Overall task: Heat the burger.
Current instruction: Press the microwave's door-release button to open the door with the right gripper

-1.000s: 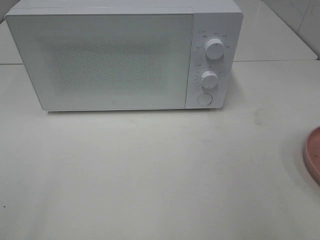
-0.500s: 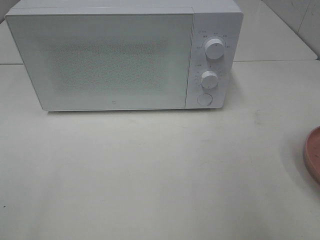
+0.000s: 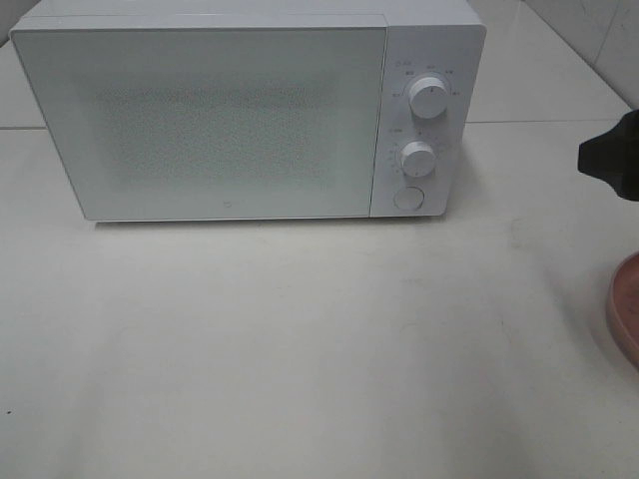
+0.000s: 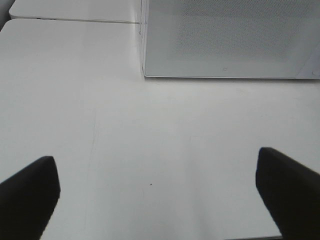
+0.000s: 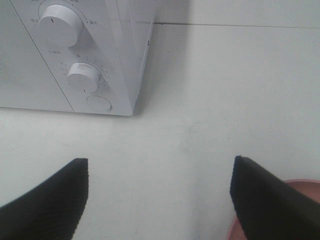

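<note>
My left gripper [image 4: 156, 167] hangs low over the table [image 4: 150, 130]. Its fingers [image 4: 30, 195] are spread wide with nothing between them, and they point toward the lower left corner of the microwave [image 4: 225, 35]. In the high view the microwave fills the upper left and middle, with its door shut. Two knobs [image 3: 427, 97] and a round button [image 3: 407, 198] sit on its right panel. My right gripper [image 5: 160, 167] is also wide and empty, aimed at the table just right of that panel. Only a dark tip of my right arm [image 3: 611, 158] shows at the right edge of the high view. Below it, the frame edge cuts a pink plate [image 3: 627, 309]. The burger shows in none of my views.
</note>
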You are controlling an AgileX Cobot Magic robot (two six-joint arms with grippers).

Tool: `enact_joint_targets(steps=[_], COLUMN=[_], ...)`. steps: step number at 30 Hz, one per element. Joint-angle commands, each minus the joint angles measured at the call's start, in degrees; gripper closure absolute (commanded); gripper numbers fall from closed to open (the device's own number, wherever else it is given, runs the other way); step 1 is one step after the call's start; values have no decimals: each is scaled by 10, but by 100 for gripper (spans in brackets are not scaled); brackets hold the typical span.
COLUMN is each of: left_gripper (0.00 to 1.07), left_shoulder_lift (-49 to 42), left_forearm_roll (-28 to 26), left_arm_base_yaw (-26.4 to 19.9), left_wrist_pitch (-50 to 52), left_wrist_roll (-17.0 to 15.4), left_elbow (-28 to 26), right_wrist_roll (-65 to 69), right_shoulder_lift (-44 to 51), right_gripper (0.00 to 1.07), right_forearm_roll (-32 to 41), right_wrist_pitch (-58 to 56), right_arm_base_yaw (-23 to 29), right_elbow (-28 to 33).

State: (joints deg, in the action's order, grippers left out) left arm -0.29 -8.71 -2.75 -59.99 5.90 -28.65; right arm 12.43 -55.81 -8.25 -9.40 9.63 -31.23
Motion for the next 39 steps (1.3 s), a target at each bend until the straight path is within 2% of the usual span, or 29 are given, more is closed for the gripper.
enact_joint_targets(steps=[1,17,23,25,26,27,28,30,31,32,39], left_gripper=[7,7,7,7,7,7,7,7,7,7,7], left_shoulder_lift=[-14,-14,-14,-14,-14,-14,-14,-14,-14,-14,-14], left_forearm_roll=[-2,-2,-2,-2,-2,-2,-2,-2,-2,-2,-2], left_arm_base_yaw=[-2,-2,-2,-2,-2,-2,-2,-2,-2,-2,-2], left_wrist_pitch=[6,6,6,6,6,6,6,6,6,6,6], left_wrist_roll=[0,0,0,0,0,0,0,0,0,0,0], left_elbow=[2,2,2,2,2,2,2,2,2,2,2], right_wrist_roll=[8,-18,-83,-142,-142,-190,-190,-252,-252,-278,-290], right_shoulder_lift=[-41,-171,-211,-226,-226,-234,-234,-247,-247,-257,-295], right_gripper=[31,31,31,31,31,31,31,31,31,31,31], right_forearm_roll=[0,10,83,148,148,190,190,262,262,306,360], right_wrist_pitch=[65,304,431,492,492,520,520,559,559,587,662], right_arm_base_yaw=[-2,0,0,19,19,38,38,72,72,97,163], right_elbow=[-2,-2,27,49,49,60,60,74,74,80,92])
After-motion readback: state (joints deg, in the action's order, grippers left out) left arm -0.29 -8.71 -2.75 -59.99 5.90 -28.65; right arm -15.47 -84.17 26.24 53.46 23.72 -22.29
